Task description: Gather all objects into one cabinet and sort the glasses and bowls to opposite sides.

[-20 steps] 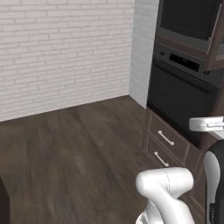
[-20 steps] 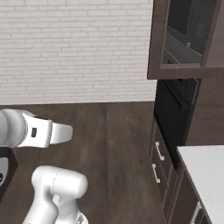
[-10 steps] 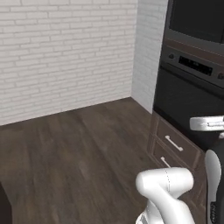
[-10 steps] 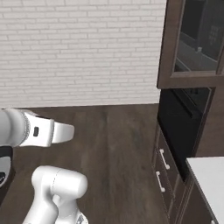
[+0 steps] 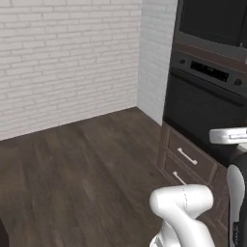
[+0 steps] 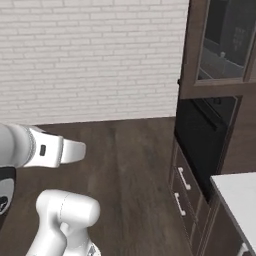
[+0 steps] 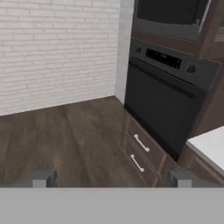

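The white arm with dark joints (image 5: 183, 212) is seen folded low above the dark wooden plank floor (image 5: 82, 169); the two-finger gripper (image 7: 111, 180) is held wide apart, grasping nothing, facing a black built-in wall oven (image 7: 162, 105) above two brown drawers with grey handles (image 7: 140, 153); a white countertop corner (image 6: 237, 197) is shown at the right; where the cups, bowl and cabinet lie cannot be told.
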